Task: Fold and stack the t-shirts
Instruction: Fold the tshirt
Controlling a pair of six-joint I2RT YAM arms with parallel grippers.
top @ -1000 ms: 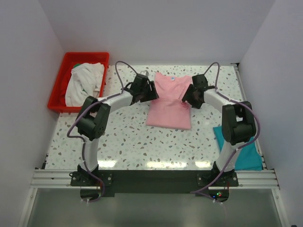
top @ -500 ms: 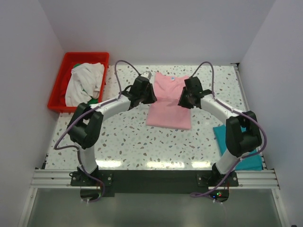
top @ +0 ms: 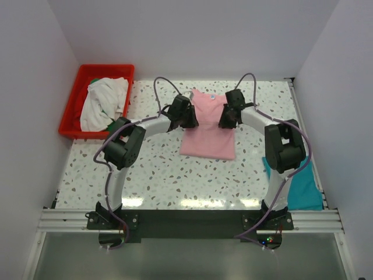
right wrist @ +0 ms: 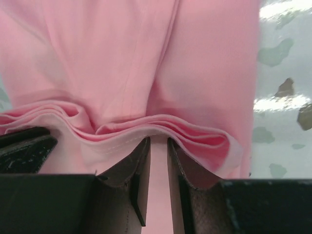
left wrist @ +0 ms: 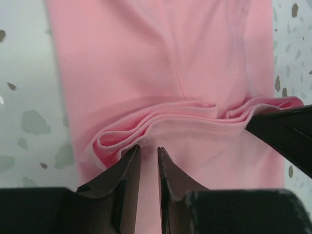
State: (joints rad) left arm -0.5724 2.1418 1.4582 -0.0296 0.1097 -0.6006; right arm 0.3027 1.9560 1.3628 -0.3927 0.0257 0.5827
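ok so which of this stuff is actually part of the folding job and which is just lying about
Part of the job:
pink t-shirt, mid-table
teal t-shirt, near right edge
off-white t-shirt, in the crate
green t-shirt, peeking out beneath it

Just there:
red crate, only holding shirts
speckled table

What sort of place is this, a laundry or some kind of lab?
Probably a lab test booth: white walls box in a speckled table, a left arm and right arm are bolted at its near edge, handling a pink t-shirt, with a red crate of clothes.
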